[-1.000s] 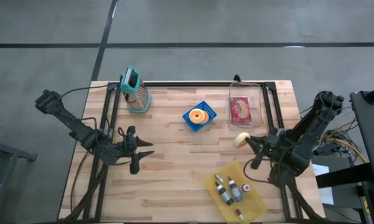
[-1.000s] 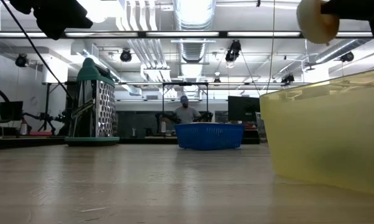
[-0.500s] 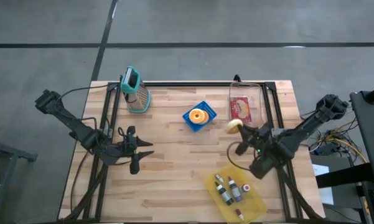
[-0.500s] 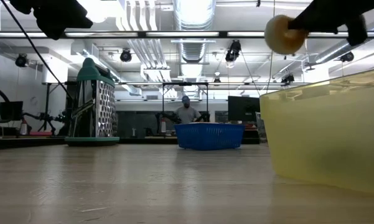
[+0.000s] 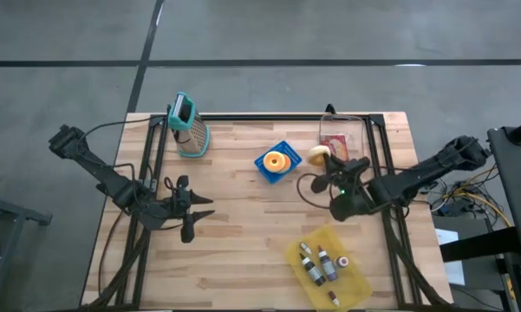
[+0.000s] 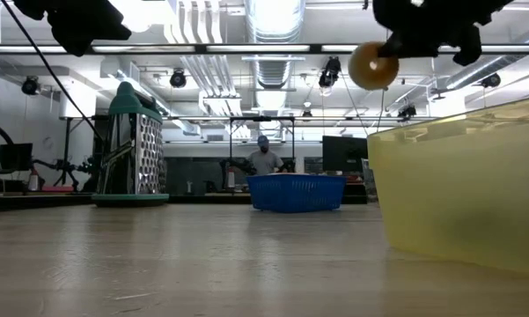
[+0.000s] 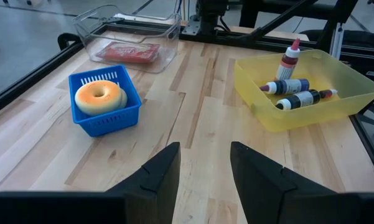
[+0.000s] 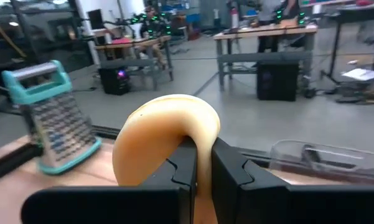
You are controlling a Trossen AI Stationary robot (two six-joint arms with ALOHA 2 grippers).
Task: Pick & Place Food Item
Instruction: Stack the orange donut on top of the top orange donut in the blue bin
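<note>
The right pincer [image 5: 322,157] — clenched on a pale bagel [image 5: 318,155] — hangs above the desk [image 5: 243,234] beside the blue basket [image 5: 278,162]; the left pincer [image 5: 201,213] waits released.

Off-task items on my table.
Grater [image 5: 190,127] stands at far left corner; yellow bin [image 5: 357,282] holds small bottles [image 5: 320,263]; person [image 6: 262,158] in room behind.

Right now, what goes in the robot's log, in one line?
right gripper: shut on pale donut, aloft | blue basket: orange donut inside | left gripper: open, waiting

Right gripper [image 5: 322,157] carried bagel [image 5: 318,155] toward blue basket [image 5: 278,162].
</note>
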